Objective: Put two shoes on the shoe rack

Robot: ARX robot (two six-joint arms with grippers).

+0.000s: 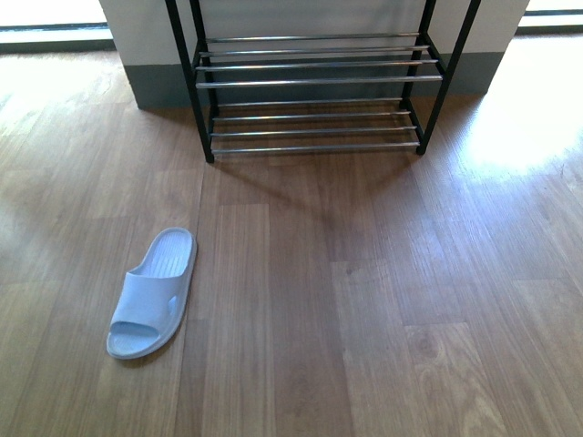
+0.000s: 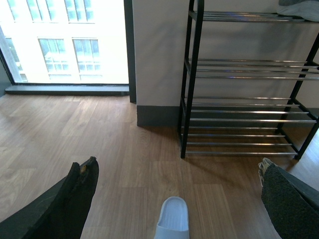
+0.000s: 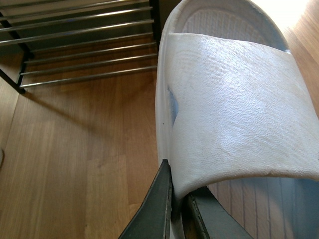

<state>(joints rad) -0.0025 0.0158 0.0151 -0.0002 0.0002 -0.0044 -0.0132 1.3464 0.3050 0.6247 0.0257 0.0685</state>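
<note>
A pale blue slide (image 1: pixel 152 293) lies flat on the wooden floor at the left of the front view, and its end (image 2: pixel 172 218) shows low between my left gripper's fingers. My left gripper (image 2: pixel 177 172) hangs open above the floor, nothing between its dark fingers (image 2: pixel 82 179). The other pale blue slide (image 3: pixel 234 109) fills the right wrist view, lifted off the floor; my right gripper (image 3: pixel 178 196) is shut on the edge of its strap. The shoe rack (image 1: pixel 314 82), with black side frames and chrome rods, stands against the wall ahead. Neither arm shows in the front view.
Behind the rack runs a white wall with a grey skirting (image 1: pixel 159 86). A bright window (image 2: pixel 65 40) reaches to the floor at the left. Something grey lies on the rack's top shelf (image 2: pixel 301 7), cut off by the frame. Bare wooden floor (image 1: pixel 364 300) spreads before the rack.
</note>
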